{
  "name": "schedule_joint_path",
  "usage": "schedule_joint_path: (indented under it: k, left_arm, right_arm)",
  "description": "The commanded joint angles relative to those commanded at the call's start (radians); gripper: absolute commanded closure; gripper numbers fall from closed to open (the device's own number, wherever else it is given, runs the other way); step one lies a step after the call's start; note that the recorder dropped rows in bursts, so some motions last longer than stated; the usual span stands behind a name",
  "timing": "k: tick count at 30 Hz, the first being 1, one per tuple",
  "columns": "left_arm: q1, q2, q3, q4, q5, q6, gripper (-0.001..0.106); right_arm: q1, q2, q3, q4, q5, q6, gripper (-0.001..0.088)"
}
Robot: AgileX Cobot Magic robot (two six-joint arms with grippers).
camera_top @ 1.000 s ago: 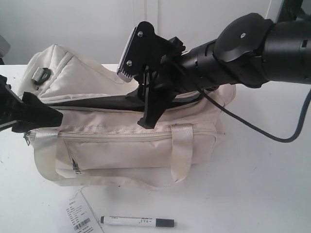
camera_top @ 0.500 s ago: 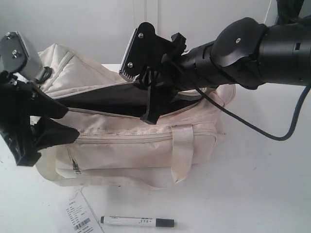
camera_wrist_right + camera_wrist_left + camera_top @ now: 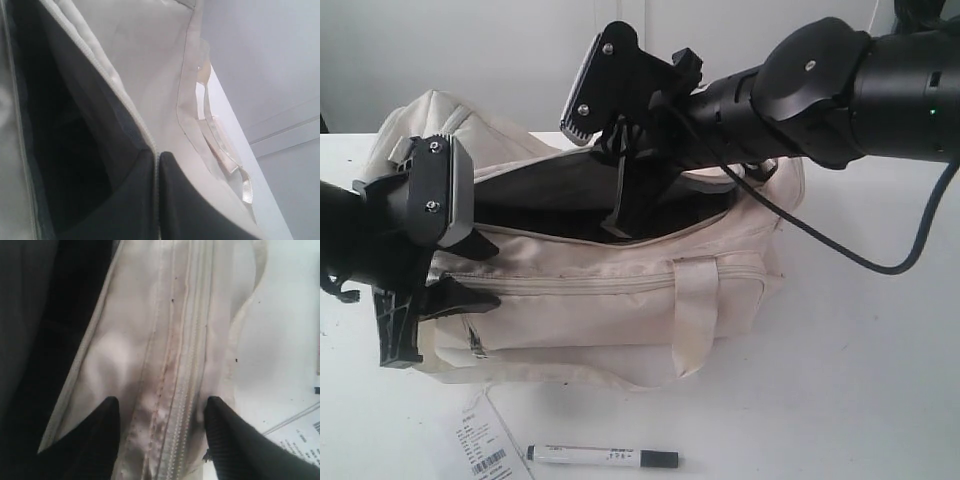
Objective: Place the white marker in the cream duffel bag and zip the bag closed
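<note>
The cream duffel bag [image 3: 620, 290] lies on the white table with its top zipper open and the dark lining showing. My right gripper [image 3: 617, 222] is shut on the far edge of that opening, which it holds up; the right wrist view shows the zipper edge of the bag [image 3: 150, 60] pinched between the right gripper's [image 3: 157, 155] fingers. At the bag's front left my left gripper [image 3: 478, 270] stands open. Its fingers straddle the near zipper strip of the bag [image 3: 165, 340] without closing, as the left gripper [image 3: 162, 407] shows. The white marker [image 3: 603, 457] lies on the table in front of the bag.
A printed paper tag [image 3: 480, 440] on a string lies beside the marker's left end. A black cable [image 3: 880, 265] hangs from the right arm over the bag's right end. A pale wall stands behind the table.
My left arm has swung in from the left edge and now sits over the bag's front left with its jaws apart. The right gripper has lifted the far edge slightly, widening the opening.
</note>
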Motion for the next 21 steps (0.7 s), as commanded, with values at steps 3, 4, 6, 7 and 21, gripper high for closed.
schedule_joint_path:
  k: [3,4,6,7,21]
  left_arm:
    - [0.000,0.018,0.000,0.000,-0.027,0.000,0.059]
    - [0.000,0.020,0.000,0.000,-0.027,0.000,0.064]
    - [0.000,0.024,0.000,0.000,-0.015,0.000,0.081]
    - [0.000,0.029,0.000,0.000,-0.010,0.000,0.091]
    - [0.000,0.029,0.000,-0.036,0.002,-0.002,0.105]
  right_arm:
    - [0.000,0.000,0.000,0.000,0.002,0.000,0.0868]
    - [0.000,0.000,0.000,0.000,0.002,0.000,0.0868]
    - [0.000,0.000,0.000,0.000,0.002,0.000,0.0868]
    - [0.000,0.000,0.000,0.000,0.002,0.000,0.0868]
    - [0.000,0.000,-0.096,0.000,-0.246,0.026,0.0868]
